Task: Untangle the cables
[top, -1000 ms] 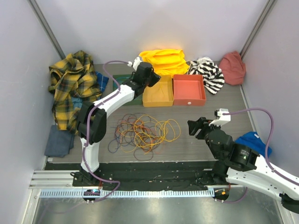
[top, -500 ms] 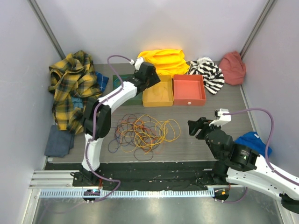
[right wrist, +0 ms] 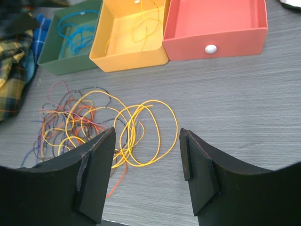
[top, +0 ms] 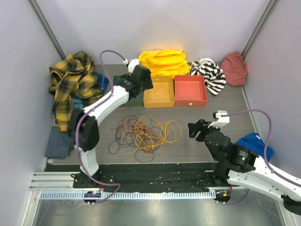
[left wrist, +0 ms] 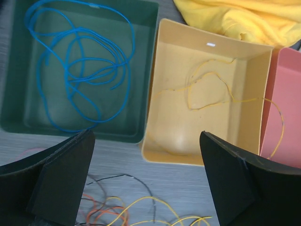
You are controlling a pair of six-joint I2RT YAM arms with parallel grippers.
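The left fingers (left wrist: pixel 61 181) stand wide and empty above the yellow tray (left wrist: pixel 174 125), at 12 o'clock of the bench (top: pixel 225 106). One yellow strand (left wrist: pixel 207 101) lies inside the tray, its tail draped over the wall toward the red tray (left wrist: pixel 287 94). The right fingers (right wrist: pixel 94 181) are also spread and empty, hovering at 3 o'clock of the cables (top: pixel 143 133), which lie mid-bench. The bunch's long axis runs 9 to 3 o'clock, with yellow loops at the 3 o'clock end and darker ones toward 9; as closed loops they point nowhere in particular. The next pick likely goes best on an outer yellow loop: pinch one strand only and lift slowly, so its neighbours slide off.
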